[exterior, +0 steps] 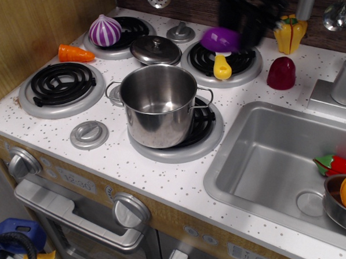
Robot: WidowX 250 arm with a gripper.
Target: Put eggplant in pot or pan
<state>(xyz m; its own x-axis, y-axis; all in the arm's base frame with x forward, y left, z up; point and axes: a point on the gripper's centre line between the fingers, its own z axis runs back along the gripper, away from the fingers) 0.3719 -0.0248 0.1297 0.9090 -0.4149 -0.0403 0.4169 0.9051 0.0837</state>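
bright even light, motion-blurred tool (245, 15), glare on pot (159, 104)

The eggplant (220, 39) — glossy purple, oblong — hangs in the air above the back right burner, blurred, its stem end hidden. The pot (159, 104) — tall, shiny steel, two loop handles — stands upright and empty on the front burner.

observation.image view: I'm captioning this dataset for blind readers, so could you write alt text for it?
A blurred dark robot gripper carries a glossy purple toy eggplant above the back right burner, just beyond an empty tall stainless-steel pot on a toy stove. A dark red rounded toy sits beside the steel sink.
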